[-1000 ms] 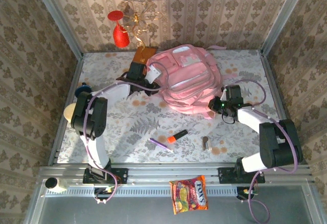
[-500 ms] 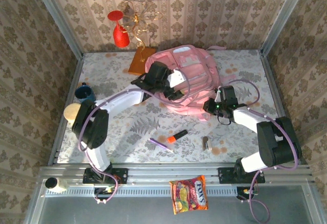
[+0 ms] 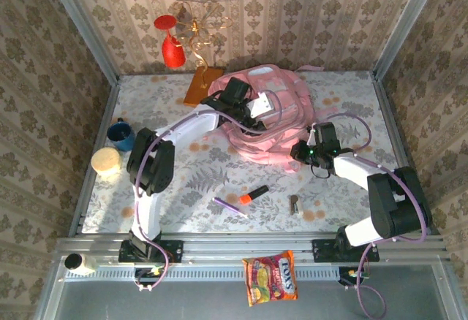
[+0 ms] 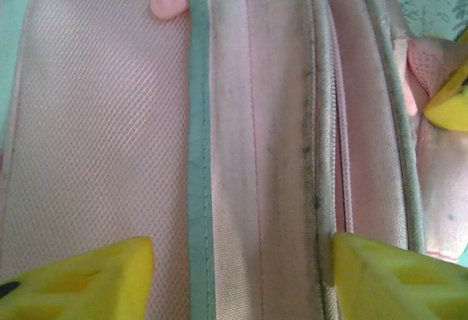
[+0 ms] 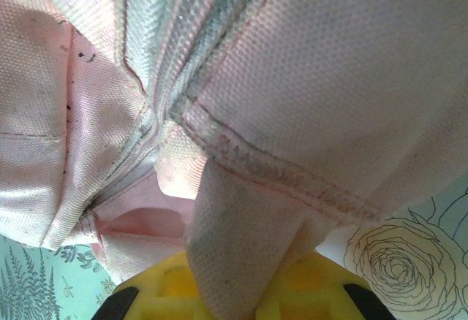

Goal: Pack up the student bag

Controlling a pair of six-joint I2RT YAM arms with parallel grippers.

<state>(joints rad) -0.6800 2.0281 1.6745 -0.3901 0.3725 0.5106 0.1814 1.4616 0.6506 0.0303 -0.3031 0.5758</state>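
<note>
Lying at the back of the table [image 3: 183,181], the student bag [image 3: 281,126] has its near corner pinched by the closed right gripper [image 3: 300,152]; the left gripper [image 4: 234,276] hovers above it, fingers spread apart.

The pink backpack [image 3: 285,126] lies upper centre on the floral table [image 3: 168,181]. The left gripper [image 3: 254,115] hangs over its top, and the right gripper [image 3: 298,153] meets its lower right edge. Below lie an orange highlighter [image 3: 254,194] and a purple pen [image 3: 227,206].

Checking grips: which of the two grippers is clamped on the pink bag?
The right gripper, shut on a fabric fold of the student bag; the left gripper stands open over its front.
</note>
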